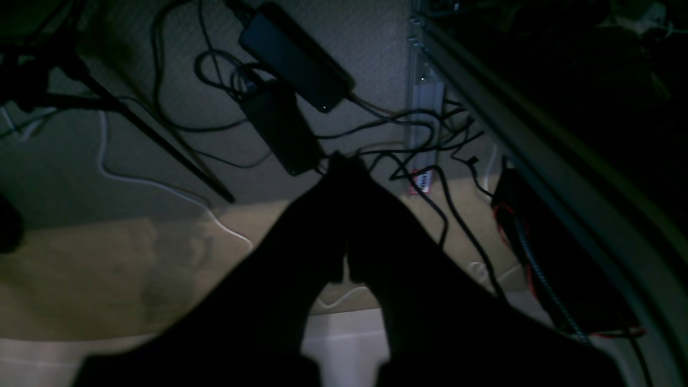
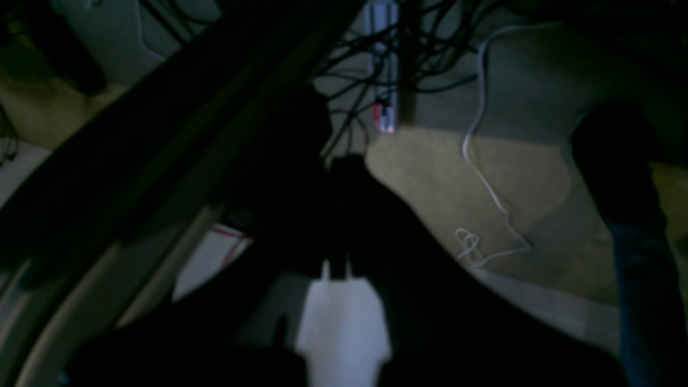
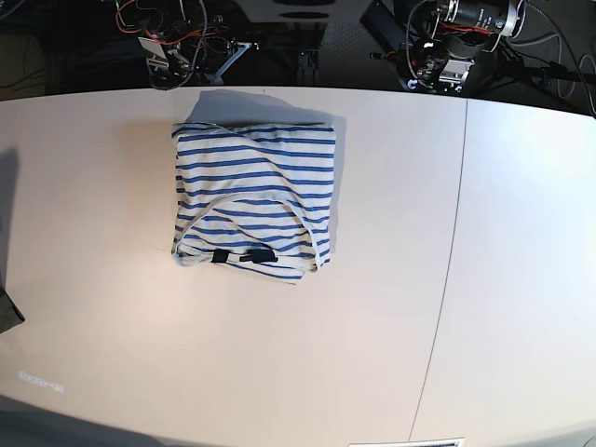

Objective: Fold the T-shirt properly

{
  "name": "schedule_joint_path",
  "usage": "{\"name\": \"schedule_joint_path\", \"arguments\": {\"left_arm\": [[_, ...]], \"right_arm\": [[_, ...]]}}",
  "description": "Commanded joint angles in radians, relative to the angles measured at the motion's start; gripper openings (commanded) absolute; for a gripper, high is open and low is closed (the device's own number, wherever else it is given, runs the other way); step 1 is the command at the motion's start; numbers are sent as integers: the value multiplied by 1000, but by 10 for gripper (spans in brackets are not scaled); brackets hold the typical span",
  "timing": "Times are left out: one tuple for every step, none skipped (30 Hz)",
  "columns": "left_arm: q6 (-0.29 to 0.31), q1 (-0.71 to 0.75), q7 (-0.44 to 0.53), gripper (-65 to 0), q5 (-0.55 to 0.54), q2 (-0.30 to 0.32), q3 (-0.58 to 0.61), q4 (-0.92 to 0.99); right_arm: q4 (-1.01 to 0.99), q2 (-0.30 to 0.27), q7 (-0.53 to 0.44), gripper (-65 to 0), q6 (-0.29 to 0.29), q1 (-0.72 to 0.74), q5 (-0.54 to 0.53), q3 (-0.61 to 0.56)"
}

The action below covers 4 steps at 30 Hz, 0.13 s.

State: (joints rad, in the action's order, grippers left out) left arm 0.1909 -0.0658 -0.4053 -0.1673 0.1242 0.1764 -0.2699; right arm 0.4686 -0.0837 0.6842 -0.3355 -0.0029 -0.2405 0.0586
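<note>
Seen from the base camera, my right arm's mount sits at the far edge on the left side, a tangle of red and black wiring (image 3: 172, 42) behind the table (image 3: 521, 279), and my left arm's mount (image 3: 447, 47) sits at the far edge toward the right. Between them, nearer the left one, the T-shirt (image 3: 253, 200) lies folded into a compact rectangle on the white tabletop, its blue stripes running across, the neckline curve showing on top and the dark neck label (image 3: 244, 255) along the near edge. Neither pincer reaches over the table in that view; both hang off it, well apart from the shirt. My right gripper (image 2: 329, 177) points down at the floor, a dark silhouette with its two fingers pressed together and nothing between them; beyond it I see carpet, a loose white cable (image 2: 484, 183) and a dark frame rail crossing at the left. My left gripper (image 1: 344, 161) is likewise closed and empty, its tips meeting above black power bricks (image 1: 295, 59) and a spread of black cords (image 1: 430, 140) on the floor.
</note>
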Motion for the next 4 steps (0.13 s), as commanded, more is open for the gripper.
{"name": "schedule_joint_path", "arguments": {"left_arm": [[24, -1, 2, -650, -9, 0, 0, -4], [37, 0, 6, -650, -10, 1, 0, -4], [53, 0, 10, -650, -12, 0, 0, -5], [63, 0, 10, -650, -12, 1, 0, -5]], "right_arm": [[10, 5, 4, -650, 47, 5, -1, 12], [13, 11, 3, -650, 47, 5, -2, 22], [19, 17, -5, -650, 47, 5, -2, 30], [27, 21, -16, -650, 43, 5, -2, 34]]}}
